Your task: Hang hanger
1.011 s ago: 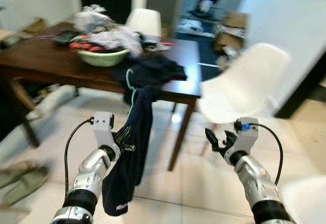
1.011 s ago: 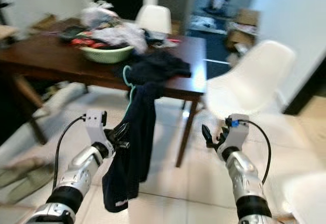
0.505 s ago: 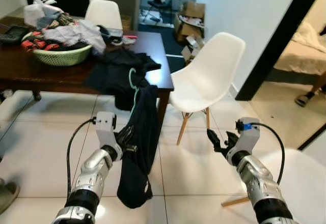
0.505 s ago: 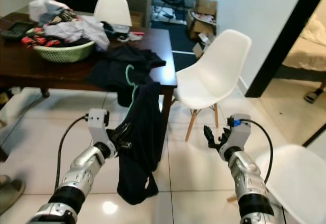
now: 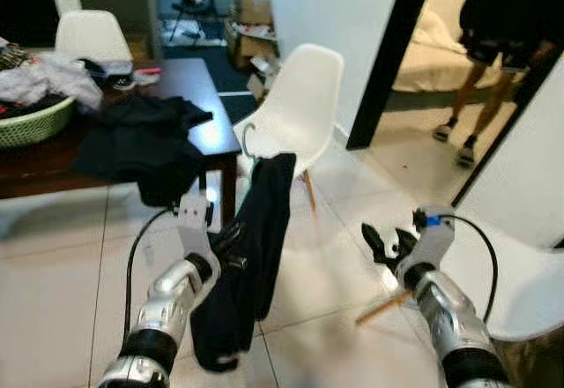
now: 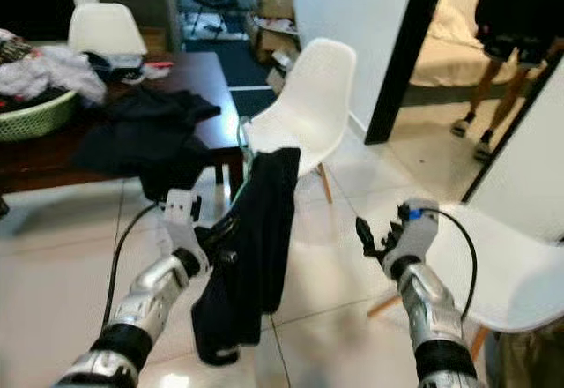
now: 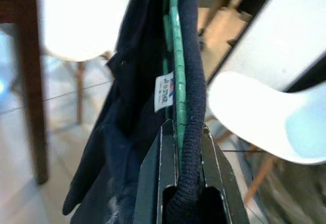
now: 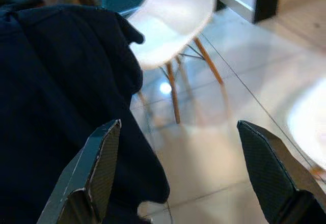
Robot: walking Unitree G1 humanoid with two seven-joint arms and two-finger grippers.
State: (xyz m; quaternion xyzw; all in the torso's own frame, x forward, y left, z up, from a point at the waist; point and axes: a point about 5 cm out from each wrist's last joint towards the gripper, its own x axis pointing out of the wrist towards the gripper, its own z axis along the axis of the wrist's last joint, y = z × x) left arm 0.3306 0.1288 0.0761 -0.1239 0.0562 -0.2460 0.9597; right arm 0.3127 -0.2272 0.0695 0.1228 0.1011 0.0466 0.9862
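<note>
Left wrist view: my left fingers (image 7: 182,183) are clamped on the green hanger (image 7: 175,81) and the dark garment (image 7: 132,112) draped over it, a white label (image 7: 164,91) just past the tips. From the head camera, the left gripper (image 5: 231,251) holds the hanger upright, its long axis near vertical, hook (image 5: 248,141) at the top, garment hanging down toward the floor (image 5: 53,291). My right gripper (image 5: 384,245) is held out empty, fingers (image 8: 104,163) spread wide, apart from the garment. Straight ahead behind the hanger stands a white chair (image 5: 295,106); to its left the table (image 5: 198,97) carries dark clothes (image 5: 132,137) and a green basket (image 5: 31,123). Another white chair (image 5: 520,291) sits near my right arm. A person's legs (image 5: 471,115) stand in the doorway beyond.
</note>
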